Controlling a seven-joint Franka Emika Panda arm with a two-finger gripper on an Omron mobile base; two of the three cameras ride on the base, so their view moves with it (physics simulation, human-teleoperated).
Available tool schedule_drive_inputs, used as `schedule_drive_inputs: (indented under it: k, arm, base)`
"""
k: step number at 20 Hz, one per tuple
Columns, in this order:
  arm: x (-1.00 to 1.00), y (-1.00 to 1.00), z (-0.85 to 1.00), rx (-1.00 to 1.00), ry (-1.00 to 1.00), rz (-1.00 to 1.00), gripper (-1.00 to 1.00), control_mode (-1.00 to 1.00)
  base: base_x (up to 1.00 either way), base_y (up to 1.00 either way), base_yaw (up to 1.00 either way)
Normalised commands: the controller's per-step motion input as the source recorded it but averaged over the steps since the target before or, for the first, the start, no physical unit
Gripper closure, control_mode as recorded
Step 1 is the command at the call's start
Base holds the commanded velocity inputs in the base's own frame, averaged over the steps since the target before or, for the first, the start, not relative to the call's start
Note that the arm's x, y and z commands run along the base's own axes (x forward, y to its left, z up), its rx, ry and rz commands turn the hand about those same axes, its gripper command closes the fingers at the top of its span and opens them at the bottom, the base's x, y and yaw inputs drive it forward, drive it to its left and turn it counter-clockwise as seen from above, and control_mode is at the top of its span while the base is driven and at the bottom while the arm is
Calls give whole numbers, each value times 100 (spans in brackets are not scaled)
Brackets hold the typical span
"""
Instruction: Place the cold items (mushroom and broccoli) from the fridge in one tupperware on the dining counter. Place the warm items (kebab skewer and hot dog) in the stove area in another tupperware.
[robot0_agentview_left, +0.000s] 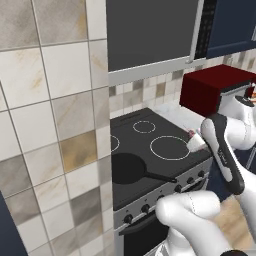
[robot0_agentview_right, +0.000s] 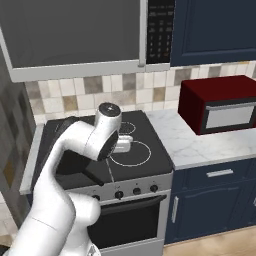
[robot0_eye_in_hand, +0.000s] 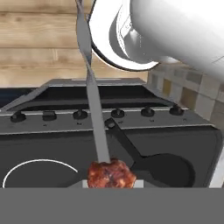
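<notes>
White arm (robot0_agentview_right: 55, 200) bulks up nearest the base cams, folded over the stove (robot0_agentview_left: 150, 150) w/ the gripper (robot0_agentview_right: 122, 145) out above the front burner ring (robot0_agentview_right: 132, 152). Stove sits between a tiled wall on one side and a marble counter (robot0_agentview_right: 200, 145) carrying a red microwave (robot0_agentview_right: 220, 102) on the other. A dark frying pan (robot0_eye_in_hand: 168, 168) rests on the cooktop, handle angled toward the knob row (robot0_eye_in_hand: 118, 113) at the front edge.

Task item: kebab skewer (robot0_eye_in_hand: 98, 131). Hand view has its browned meat chunk (robot0_eye_in_hand: 111, 174) right at the fingertips, metal stick running away from the camera, past the knobs. Jaws are drawn nearly together, and going by that view they're pinched on the meat end of the skewer, tho the pads themselves are hidden by the bottom of that view. Hot dog: can't make it out anywhere. No tupperware spotted either.

Step in hand, I'd judge: lift + carry the skewer to its container. To do it well:
- keep the squeeze steady; meat is lumpy, could rotate in the pinch
- raise straight up first so the long stick clears pan handle & cooktop
- mind the stick's far end when swinging; it reaches well beyond the hand, toward the robot's own body
- move slow and level, since the long stick can lever the kebab round
</notes>
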Motion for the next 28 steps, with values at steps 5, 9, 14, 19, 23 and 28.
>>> schedule_drive_inputs:
  k: [5, 9, 14, 19, 23, 28]
  arm:
    - [-100, 0, 19, -48, -21, 18, 100, -100]
    - [-100, 4, 1, -20, -15, 34, 100, -100]
    - [-83, 14, -7, -5, -15, 48, 100, -100]
    - [-2, 67, -70, -5, -9, 35, 100, -100]
    - [2, 9, -46, 0, -6, 18, 100, -100]
    - [0, 0, -14, 0, -2, 3, 100, 100]
  base:
    - [0, 0, 0]
    - [0, 0, 0]
    - [0, 0, 0]
    - [0, 0, 0]
    - [0, 0, 0]
    - [-19, -6, 0]
